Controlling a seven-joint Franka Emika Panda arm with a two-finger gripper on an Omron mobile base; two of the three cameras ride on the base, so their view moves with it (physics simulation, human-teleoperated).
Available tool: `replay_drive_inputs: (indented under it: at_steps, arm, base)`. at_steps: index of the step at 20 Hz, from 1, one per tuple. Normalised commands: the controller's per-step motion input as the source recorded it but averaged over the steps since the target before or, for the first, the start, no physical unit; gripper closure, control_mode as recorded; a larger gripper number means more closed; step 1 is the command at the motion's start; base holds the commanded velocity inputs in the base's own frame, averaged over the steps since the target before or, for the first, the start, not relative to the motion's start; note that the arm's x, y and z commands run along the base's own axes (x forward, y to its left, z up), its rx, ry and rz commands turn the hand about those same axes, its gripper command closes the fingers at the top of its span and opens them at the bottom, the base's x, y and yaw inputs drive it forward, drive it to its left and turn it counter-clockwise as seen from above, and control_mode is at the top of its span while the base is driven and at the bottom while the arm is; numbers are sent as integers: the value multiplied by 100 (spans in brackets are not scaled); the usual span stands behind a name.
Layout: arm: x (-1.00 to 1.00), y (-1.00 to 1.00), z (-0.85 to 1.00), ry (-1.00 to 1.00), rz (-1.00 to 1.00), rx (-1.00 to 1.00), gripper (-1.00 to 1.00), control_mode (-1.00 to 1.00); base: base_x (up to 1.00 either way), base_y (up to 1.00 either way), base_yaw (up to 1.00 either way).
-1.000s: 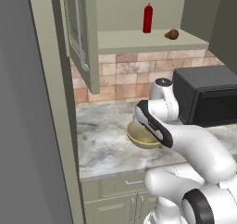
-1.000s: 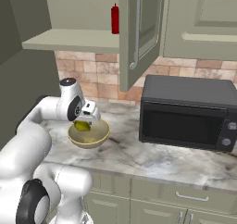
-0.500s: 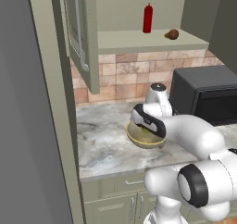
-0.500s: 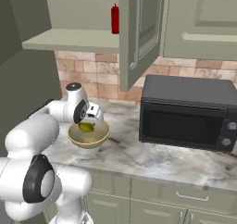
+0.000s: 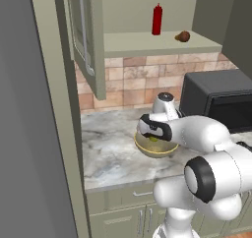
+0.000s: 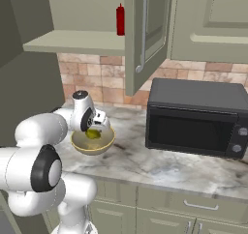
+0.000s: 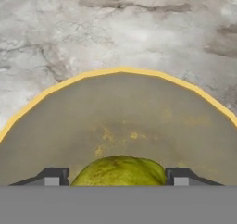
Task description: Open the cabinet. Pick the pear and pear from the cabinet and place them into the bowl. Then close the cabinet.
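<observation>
Marble counter (image 6: 160, 165) carries the wide golden-tan bowl (image 6: 82, 146), and I see my two-finger gripper (image 7: 118, 177) spread wide either side of a small yellow-green pear (image 7: 119, 171) inside it.

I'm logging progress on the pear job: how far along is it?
Done: the cabinet stands open, and a pear has been carried to the bowl. In hand: the tool hangs over the bowl, jaws apart on either side of that pear; it has not let go yet. Left: I see a second, brown pear on the shelf, which still needs placing; then close the cabinet door.
</observation>
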Motion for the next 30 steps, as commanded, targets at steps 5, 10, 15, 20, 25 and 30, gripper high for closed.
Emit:
replay_drive_inputs:
  at_steps: [5,10,15,20,25,30]
  arm:
    - [6,0,0,0,0,0,-100,-100]
    - [9,0,33,0,0,0,-100,-100]
    - [0,-1,76,-2,0,0,-100,-100]
    - [-9,-11,93,-8,-5,0,-100,-100]
    - [-19,-21,98,-8,-10,0,-100,-100]
    - [-29,-37,94,-15,-11,0,-100,-100]
  base:
    - [0,0,0]
    - [0,0,0]
    - [0,0,0]
    - [0,0,0]
    - [0,0,0]
    - [0,0,0]
